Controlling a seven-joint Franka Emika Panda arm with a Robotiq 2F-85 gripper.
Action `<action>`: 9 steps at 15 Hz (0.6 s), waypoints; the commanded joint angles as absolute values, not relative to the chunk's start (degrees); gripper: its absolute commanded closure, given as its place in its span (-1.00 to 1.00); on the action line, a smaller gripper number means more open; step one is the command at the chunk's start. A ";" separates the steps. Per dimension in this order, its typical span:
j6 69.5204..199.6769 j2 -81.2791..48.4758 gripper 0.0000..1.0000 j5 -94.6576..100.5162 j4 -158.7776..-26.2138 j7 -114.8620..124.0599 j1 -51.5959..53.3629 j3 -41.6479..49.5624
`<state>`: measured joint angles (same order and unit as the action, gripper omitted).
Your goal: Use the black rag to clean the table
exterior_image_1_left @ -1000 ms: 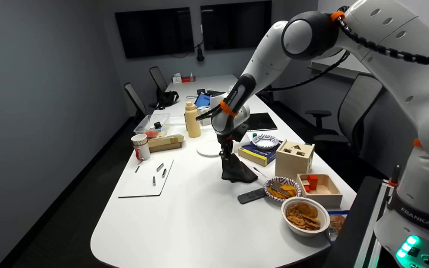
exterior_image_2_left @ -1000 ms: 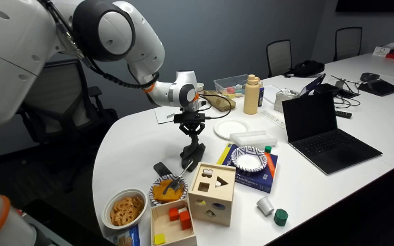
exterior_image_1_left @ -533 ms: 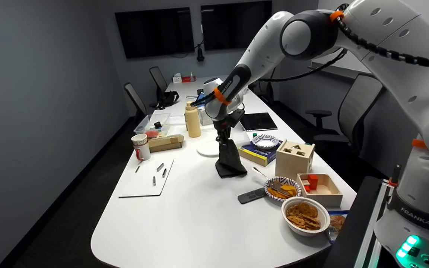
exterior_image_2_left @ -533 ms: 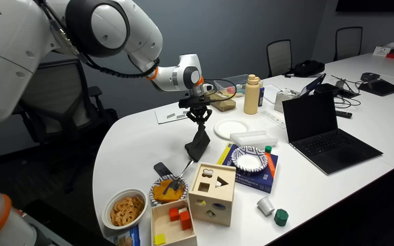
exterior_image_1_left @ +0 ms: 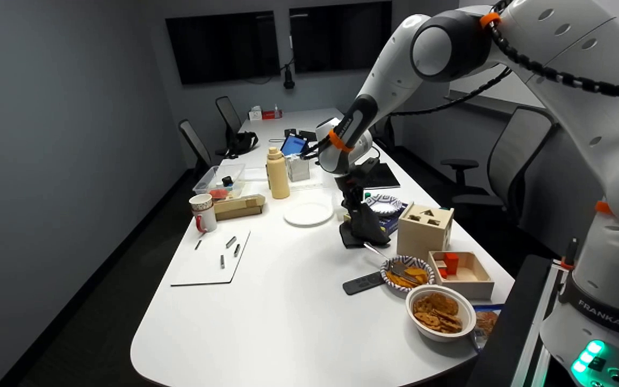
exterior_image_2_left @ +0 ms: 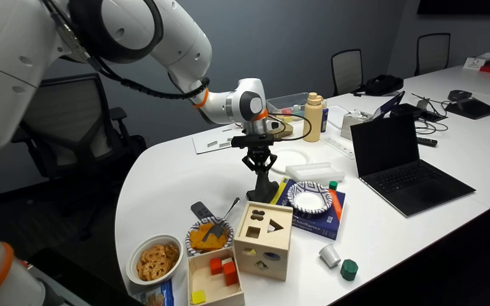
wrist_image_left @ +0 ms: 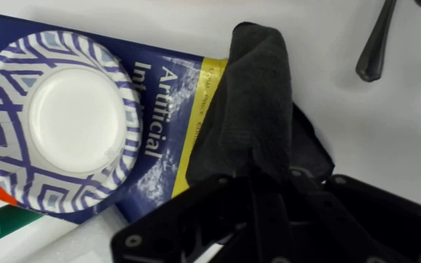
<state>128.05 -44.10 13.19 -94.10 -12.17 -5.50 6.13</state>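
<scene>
The black rag (exterior_image_1_left: pixel 364 228) hangs from my gripper (exterior_image_1_left: pixel 354 203), its lower part spread and folded on or just above the white table (exterior_image_1_left: pixel 266 322). In an exterior view the rag (exterior_image_2_left: pixel 263 189) is beside the yellow edge of a blue book, and the gripper (exterior_image_2_left: pixel 262 170) points down over it. In the wrist view the rag (wrist_image_left: pixel 260 98) lies under the fingers, with one flap pointing away and another to the right. It covers part of the book's yellow edge. My gripper (wrist_image_left: pixel 261 175) is shut on the rag; the fingertips are dark and partly hidden by cloth.
The blue book (wrist_image_left: pixel 166 109) bears a patterned paper bowl (wrist_image_left: pixel 75 120). A fork handle (wrist_image_left: pixel 376 44) sticks out close to the rag. A wooden shape box (exterior_image_2_left: pixel 264 242), a remote (exterior_image_1_left: pixel 363 283) and a pretzel bowl (exterior_image_1_left: pixel 441 312) stand nearby. A white plate (exterior_image_1_left: pixel 308 213) lies behind.
The gripper first rose with the rag hanging, then moved over beside the book and came lower. The rag is now more bunched. The other objects have not moved.
</scene>
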 commanded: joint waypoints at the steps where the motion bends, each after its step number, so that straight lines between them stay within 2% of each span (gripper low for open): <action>1: 128.31 -42.22 0.98 12.73 -97.17 -16.04 -5.34 2.47; 9: 128.27 -43.78 0.98 11.16 -92.95 -23.21 -3.36 -5.48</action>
<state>128.34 -43.99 12.58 -94.36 -20.35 -3.64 -4.56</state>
